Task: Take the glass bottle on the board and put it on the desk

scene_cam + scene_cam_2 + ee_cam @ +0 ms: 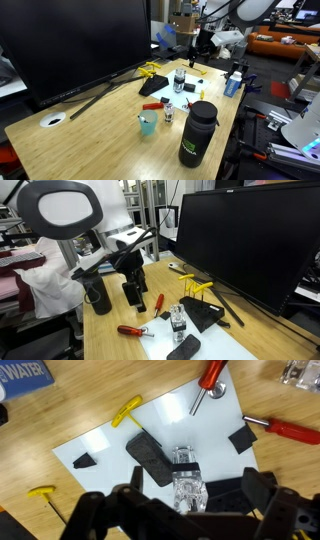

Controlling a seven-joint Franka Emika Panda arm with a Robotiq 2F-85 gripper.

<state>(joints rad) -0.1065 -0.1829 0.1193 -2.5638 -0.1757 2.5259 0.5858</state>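
The glass bottle [185, 482], clear with a dark band around its middle, stands upright on the white board [105, 445]. In the wrist view I look down on it. It only appears there to be between the open fingers of my gripper [185, 512], which hangs higher up and off to one side without touching. In both exterior views the gripper [200, 46] [135, 288] is raised above the wooden desk [90, 130], apart from the bottle [179, 80] [178, 323]. The board [193, 88] lies flat near the desk's far edge.
Black flat pieces [150, 457] [241, 438] lie on the board. Red screwdrivers [210, 375] [285, 430] and yellow hex keys [127, 410] lie around it. A black flask [197, 135], a teal cup [148, 124], a tiny bottle [168, 115] and a large monitor [75, 40] stand on the desk.
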